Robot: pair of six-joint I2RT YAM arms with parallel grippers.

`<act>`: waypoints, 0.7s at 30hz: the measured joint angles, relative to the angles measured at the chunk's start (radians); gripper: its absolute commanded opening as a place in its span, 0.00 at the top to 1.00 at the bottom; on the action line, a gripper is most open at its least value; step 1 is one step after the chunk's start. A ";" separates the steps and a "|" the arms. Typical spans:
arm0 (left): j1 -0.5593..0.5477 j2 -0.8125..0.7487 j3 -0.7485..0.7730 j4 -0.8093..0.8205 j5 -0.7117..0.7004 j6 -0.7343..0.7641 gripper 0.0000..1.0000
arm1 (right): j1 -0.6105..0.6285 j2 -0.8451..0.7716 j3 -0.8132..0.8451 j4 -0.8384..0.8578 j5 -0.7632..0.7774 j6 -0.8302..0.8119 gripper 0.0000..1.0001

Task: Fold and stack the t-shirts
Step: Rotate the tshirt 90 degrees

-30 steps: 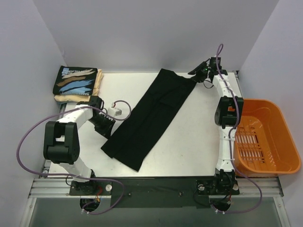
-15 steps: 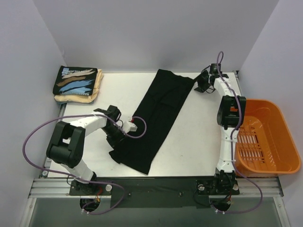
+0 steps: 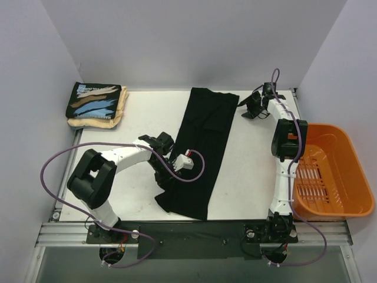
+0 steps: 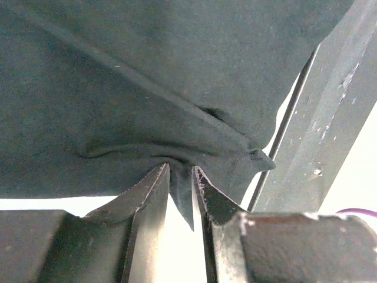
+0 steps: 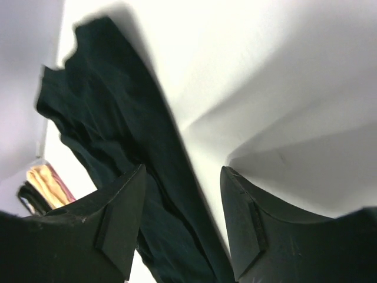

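Shirt (image 3: 205, 138) — plain black, one long narrow strip.

Cream shirt (image 3: 120, 109) mostly hidden beneath printed shirt (image 3: 94, 100)

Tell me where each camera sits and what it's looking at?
Top: fixed above and behind the arms, looking down at the table; both arms show, plus the black shirt, folded stack and basket.
Left wrist: on the left arm, facing the left gripper, shut on the shirt's edge.
Right wrist: on the right arm, looking past the open right gripper at the table.
Shared: all three see the black shirt.
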 measured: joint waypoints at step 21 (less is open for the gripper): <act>0.022 -0.644 -0.181 -0.283 -0.094 0.707 0.31 | 0.676 -1.134 -1.207 -0.296 0.159 -0.286 0.49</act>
